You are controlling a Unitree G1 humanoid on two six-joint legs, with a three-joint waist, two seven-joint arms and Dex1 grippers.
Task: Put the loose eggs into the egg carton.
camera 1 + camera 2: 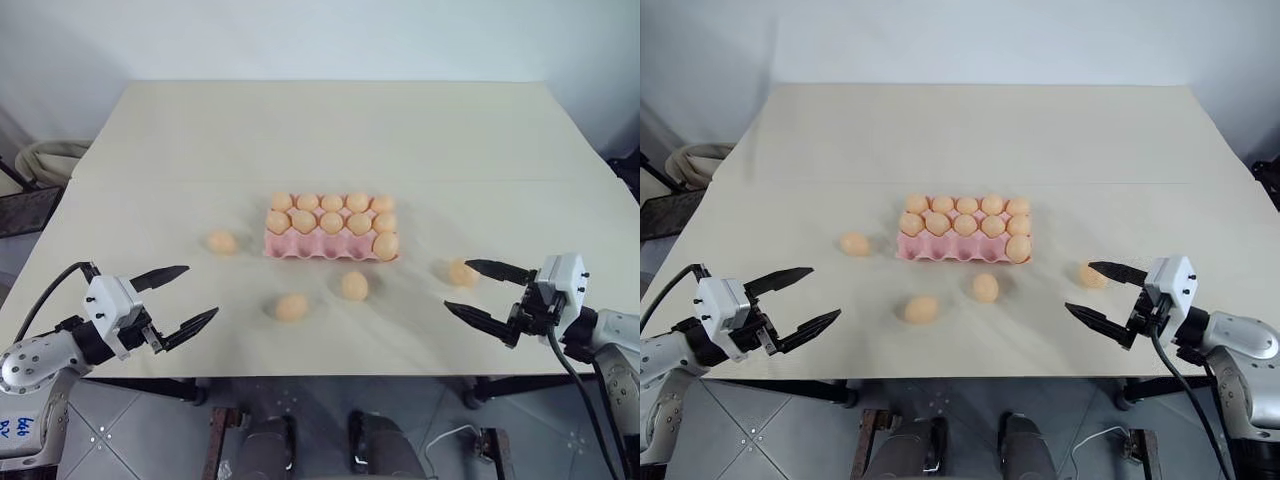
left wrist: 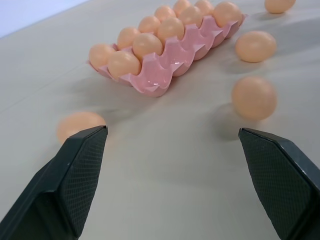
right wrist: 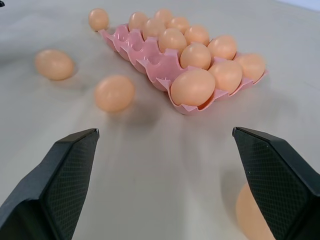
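Egg (image 1: 461, 271) lies just left of the right gripper (image 1: 474, 289), nearest arm; both grippers' jaws spread, left gripper (image 1: 188, 296) empty.

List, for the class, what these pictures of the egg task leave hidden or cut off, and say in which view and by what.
- Right wrist view: the loose egg nearest the right gripper is partly hidden behind its finger.
- Left wrist view: one loose egg is partly covered by the left gripper finger; another is cut off by the edge.
- Head views: the egg carton cup floors in the empty near row are too small to make out.
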